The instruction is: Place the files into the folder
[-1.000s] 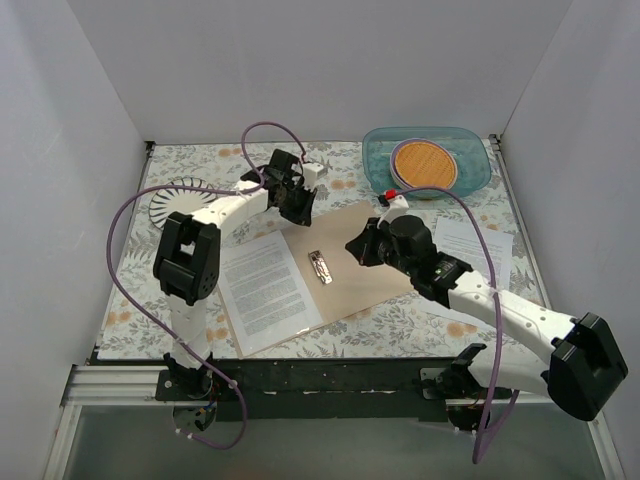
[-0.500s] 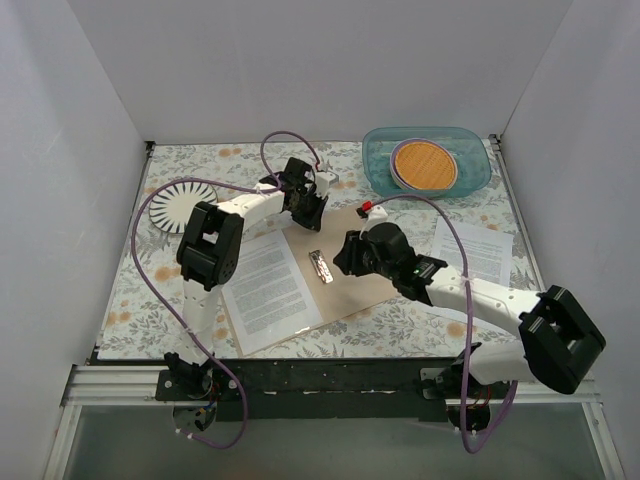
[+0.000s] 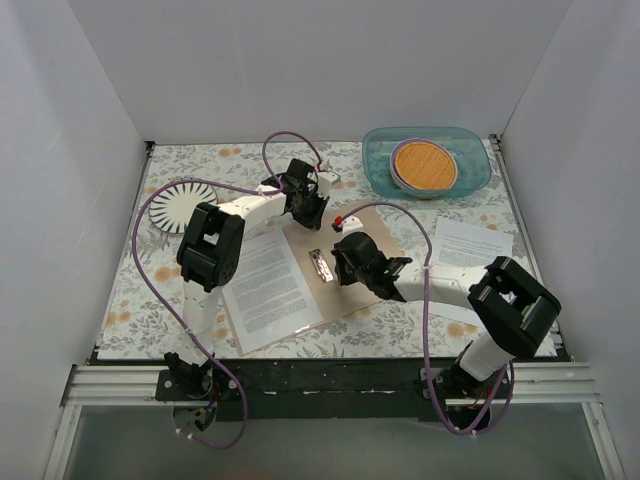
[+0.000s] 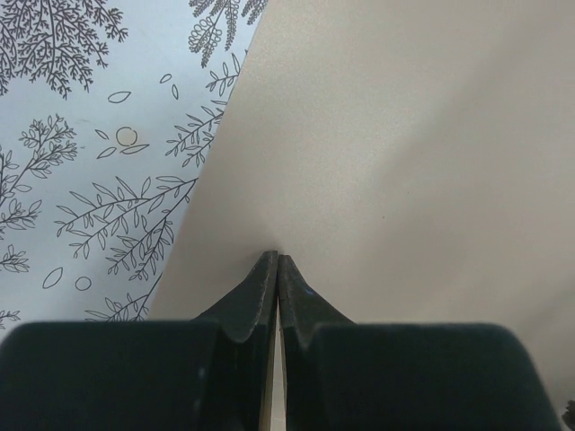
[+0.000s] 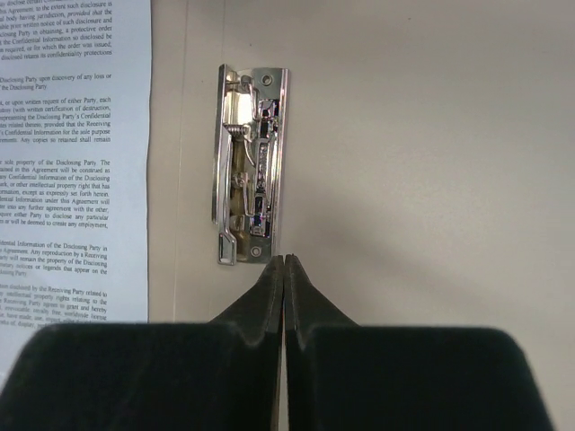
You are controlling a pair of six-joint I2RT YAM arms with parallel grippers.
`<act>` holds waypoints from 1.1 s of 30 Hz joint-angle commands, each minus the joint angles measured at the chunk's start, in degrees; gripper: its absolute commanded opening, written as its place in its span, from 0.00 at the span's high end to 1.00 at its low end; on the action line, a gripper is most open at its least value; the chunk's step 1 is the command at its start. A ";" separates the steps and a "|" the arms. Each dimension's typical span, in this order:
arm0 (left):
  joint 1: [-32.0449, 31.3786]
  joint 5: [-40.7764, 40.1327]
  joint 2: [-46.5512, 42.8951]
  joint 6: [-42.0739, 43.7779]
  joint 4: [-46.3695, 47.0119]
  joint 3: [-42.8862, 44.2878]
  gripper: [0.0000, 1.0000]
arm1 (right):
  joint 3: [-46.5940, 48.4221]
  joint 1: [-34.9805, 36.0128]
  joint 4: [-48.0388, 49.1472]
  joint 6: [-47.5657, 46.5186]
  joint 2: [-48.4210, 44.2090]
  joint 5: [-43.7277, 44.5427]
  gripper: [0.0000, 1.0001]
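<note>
Item 1. Folder (image 3: 345,300): tan-brown cardboard, lying open and flat on the floral-patterned surface (image 3: 130,300), near the middle. A metal spine clip (image 3: 320,267) sits on its inner face, closed and flat.

Item 2. Printed sheet (image 3: 268,288): white with dense black text, lying left of the clip. In the right wrist view its edge rests on the tan cover, with a narrow tan strip between sheet and clip.

Item 3. Second printed sheet (image 3: 470,243): on the surface right of the folder and apart from it, its near part crossed by the right arm.

Item 4. Left gripper (image 3: 308,208): at the folder's far edge. Its fingers are pressed together, tips down on the tan cover just inside the edge, with nothing visible between them.

Item 5. Right gripper (image 3: 338,268): over the folder. Its fingers are pressed together, tips just beside one end of the clip, holding nothing.

Item 6. Clear blue bin (image 3: 480,170): far right corner, containing stacked plates with an orange disc on top.

Item 7. Striped plate (image 3: 178,205): far left, well apart from the folder.
</note>
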 commanded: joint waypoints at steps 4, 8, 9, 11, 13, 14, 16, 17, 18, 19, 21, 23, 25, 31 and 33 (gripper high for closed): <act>0.10 -5.86 0.83 1.36 -3.03 -3.39 1.00 | 5.03 1.86 3.40 -2.85 4.26 0.53 0.99; 0.10 -6.03 0.91 1.18 -3.03 -3.56 1.00 | 4.94 2.83 4.19 -3.29 4.52 0.27 0.99; 0.10 -6.21 1.00 1.18 -2.94 -3.65 1.00 | 4.94 3.00 4.19 -3.29 4.44 0.18 0.99; 0.10 -6.30 1.18 1.09 -2.94 -3.74 1.00 | 4.86 3.71 4.19 -3.47 4.53 0.18 0.99; 0.10 -6.65 1.26 0.92 -3.12 -3.91 1.00 | 4.77 4.24 3.93 -3.56 4.61 0.36 0.99; 0.10 -6.74 1.35 0.83 -3.03 -3.92 1.00 | 4.68 4.76 3.93 -3.47 4.61 0.36 0.99; 0.10 -6.91 1.53 0.65 -2.94 -4.09 1.00 | 4.77 5.12 3.75 -3.47 5.05 0.97 0.99; 0.10 -7.00 1.53 0.65 -2.94 -4.27 1.00 | 4.77 5.20 3.66 -3.47 5.14 0.97 0.99; 0.10 -7.09 1.62 0.57 -2.85 -4.35 1.00 | 4.94 5.12 3.40 -3.47 5.31 1.23 0.99; 0.02 -7.18 1.62 0.56 -2.85 -4.62 1.00 | 5.03 5.20 3.31 -3.47 5.66 1.15 0.99; 0.10 -7.26 1.53 0.56 -2.24 -5.32 1.00 | 5.47 5.20 2.70 -3.38 5.84 1.58 0.99; 0.10 -7.70 1.62 0.74 -1.89 -5.67 1.00 | 6.00 5.20 2.17 -3.38 6.28 1.85 0.99; 0.10 -7.97 1.62 1.00 -1.54 -6.37 1.00 | 6.17 5.20 1.55 -3.38 6.46 1.94 0.99; 0.10 -8.14 1.09 1.27 -1.27 -7.08 1.00 | 6.09 5.20 0.85 -3.29 6.90 2.47 0.99; 0.10 -8.06 1.00 1.27 -1.18 -7.08 1.00 | 5.91 5.20 0.59 -3.12 7.07 2.55 0.99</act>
